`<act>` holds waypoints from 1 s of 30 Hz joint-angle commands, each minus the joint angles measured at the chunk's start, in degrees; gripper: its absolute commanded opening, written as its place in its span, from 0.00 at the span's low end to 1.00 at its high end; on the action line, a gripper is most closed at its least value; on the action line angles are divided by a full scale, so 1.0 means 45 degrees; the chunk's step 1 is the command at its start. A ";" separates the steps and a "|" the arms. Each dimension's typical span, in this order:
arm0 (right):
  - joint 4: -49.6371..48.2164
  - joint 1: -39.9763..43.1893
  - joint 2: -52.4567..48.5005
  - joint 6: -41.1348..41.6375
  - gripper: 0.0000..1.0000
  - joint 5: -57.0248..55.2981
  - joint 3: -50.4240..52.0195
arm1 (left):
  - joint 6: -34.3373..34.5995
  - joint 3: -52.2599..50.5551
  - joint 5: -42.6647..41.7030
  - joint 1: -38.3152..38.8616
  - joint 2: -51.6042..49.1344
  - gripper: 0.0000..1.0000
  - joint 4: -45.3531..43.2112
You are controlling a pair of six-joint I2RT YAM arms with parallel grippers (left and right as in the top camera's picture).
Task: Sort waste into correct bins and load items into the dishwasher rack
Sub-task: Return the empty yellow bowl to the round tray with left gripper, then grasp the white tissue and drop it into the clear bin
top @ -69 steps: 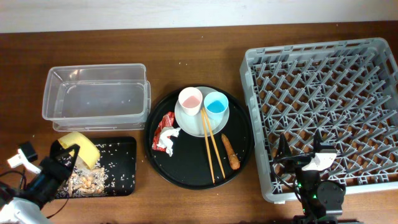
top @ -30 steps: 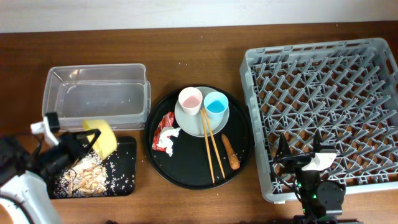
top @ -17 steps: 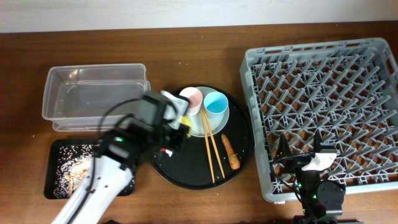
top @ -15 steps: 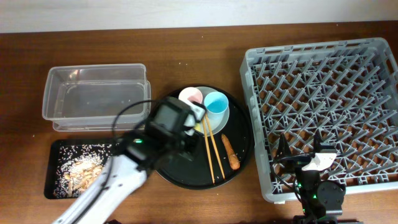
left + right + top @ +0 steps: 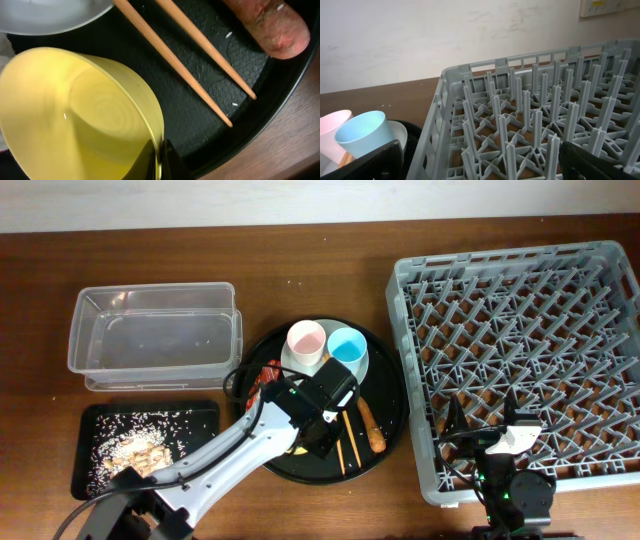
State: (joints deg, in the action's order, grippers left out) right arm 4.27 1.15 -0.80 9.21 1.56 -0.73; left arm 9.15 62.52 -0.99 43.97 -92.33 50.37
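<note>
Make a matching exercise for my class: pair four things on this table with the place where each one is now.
Things:
1. yellow bowl
2. blue cup
3. food scraps
4. brown stick

Places:
A. in the small rectangular black tray
B. standing on the plate
C. held in the left gripper
D. lying on the round black tray, near its right edge

Pairs: 1-C, 2-B, 3-A, 4-D

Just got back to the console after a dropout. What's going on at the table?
The left claw is shut on the rim of the yellow bowl, holding it over the round black tray beside the chopsticks. The right claw hangs open by the near corner of the rack, holding nothing. The pink cup and blue cup sit on the plate; food scraps lie in the small black tray.
</note>
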 commanded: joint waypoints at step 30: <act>0.0010 0.0097 0.0097 0.0053 0.98 0.0029 0.0092 | 0.0146 0.0908 0.3036 -0.3973 -0.2501 0.45 -0.0520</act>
State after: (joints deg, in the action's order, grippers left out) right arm 4.27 1.15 -0.80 9.23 1.56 -0.73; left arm 9.69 67.18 12.45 26.22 -100.97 48.36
